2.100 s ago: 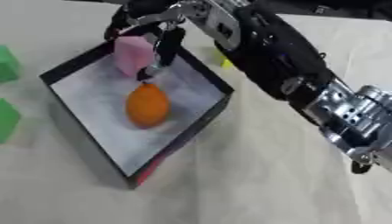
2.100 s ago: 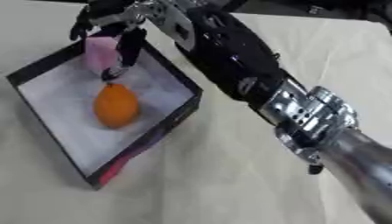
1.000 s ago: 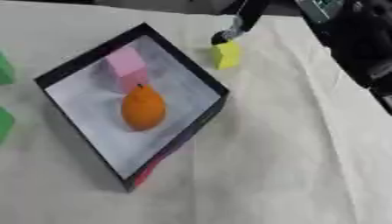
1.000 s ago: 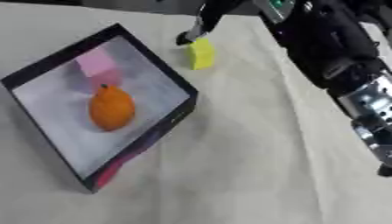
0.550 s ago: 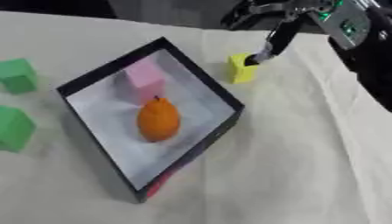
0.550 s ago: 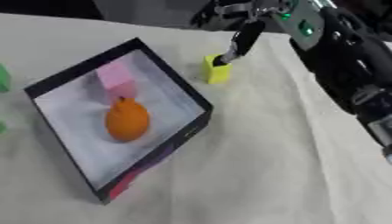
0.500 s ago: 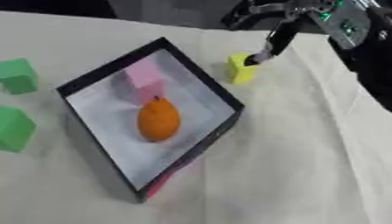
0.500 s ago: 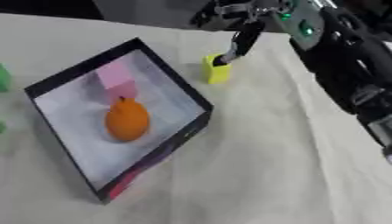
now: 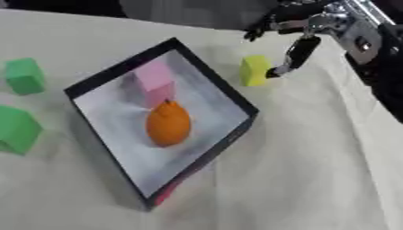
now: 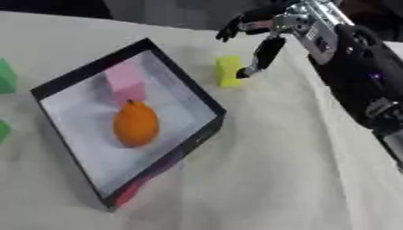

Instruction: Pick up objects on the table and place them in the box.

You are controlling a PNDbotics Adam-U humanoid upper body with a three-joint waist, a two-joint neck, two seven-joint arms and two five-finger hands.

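Note:
A black box [image 9: 214, 77] with a white floor lies askew on the cream cloth. Inside it are a pink cube [image 9: 154, 81] and an orange fruit [image 9: 167, 124]. Just outside the box's right wall stands a small yellow block [image 9: 253, 70]. My right hand [image 9: 316, 23] comes in from the upper right and hovers over that block, open. Its thumb [image 9: 297, 53] points down with the tip at the block's right side, and its fingers [image 10: 245, 20] are spread above and behind the block. My left hand does not show.
Two green blocks sit left of the box, one [image 9: 24, 75] farther back and a larger one [image 9: 15, 128] at the left edge. My right forearm [image 10: 358, 67] fills the upper right. Bare cloth stretches across the front and right.
My right hand let go of the pink cube in the box, pulled out to the right and now hangs at the yellow block. The camera has also shifted.

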